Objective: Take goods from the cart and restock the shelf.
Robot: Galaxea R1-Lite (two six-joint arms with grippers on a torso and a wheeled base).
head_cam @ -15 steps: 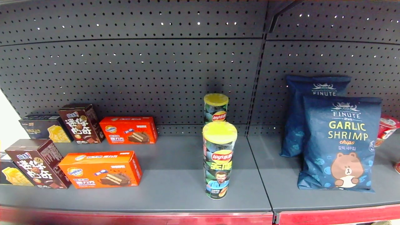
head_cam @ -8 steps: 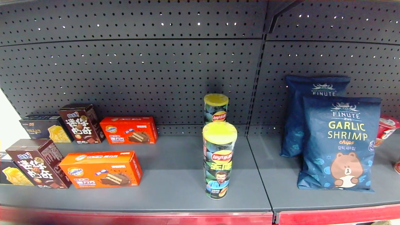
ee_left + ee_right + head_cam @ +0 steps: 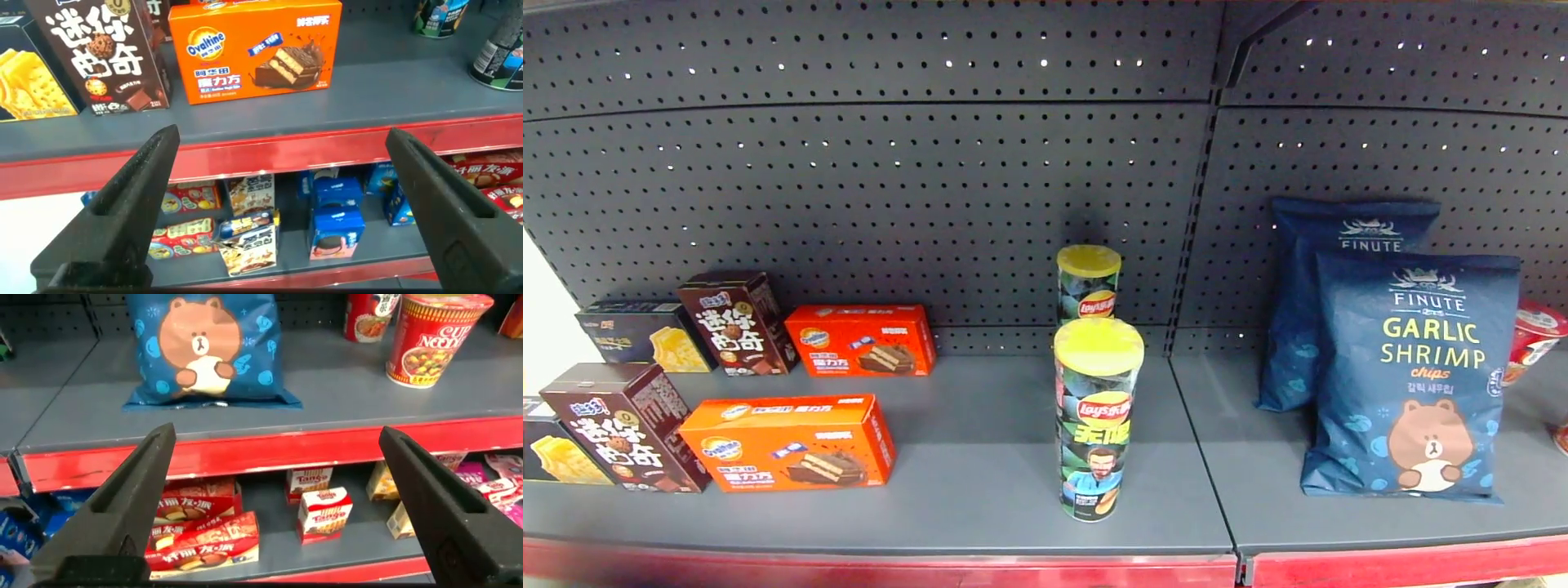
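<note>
Nothing on the shelf (image 3: 980, 457) has moved since a second ago; only the whole head view sits a hair to one side. Goods stand in rows, two deep. Front chip can (image 3: 1097, 416): upright, yellow lid, dark printed wrap, near the red front edge; second can (image 3: 1087, 282) directly behind it at the pegboard (image 3: 866, 204). To the robot's left, orange box (image 3: 788, 441) lying flat, brown box (image 3: 625, 425) just beside it, another orange box (image 3: 859, 339) behind. To the right, past the shelf seam, blue chip bag (image 3: 1413, 371) leaning upright, its twin (image 3: 1339, 245) behind; red cup noodle (image 3: 433, 335) farther right. Left gripper (image 3: 282, 135) spread wide, empty, before the red edge below the orange box. Right gripper (image 3: 278, 431) likewise spread, empty, below the blue bag. Lower tier (image 3: 327, 514) holds small boxes.
</note>
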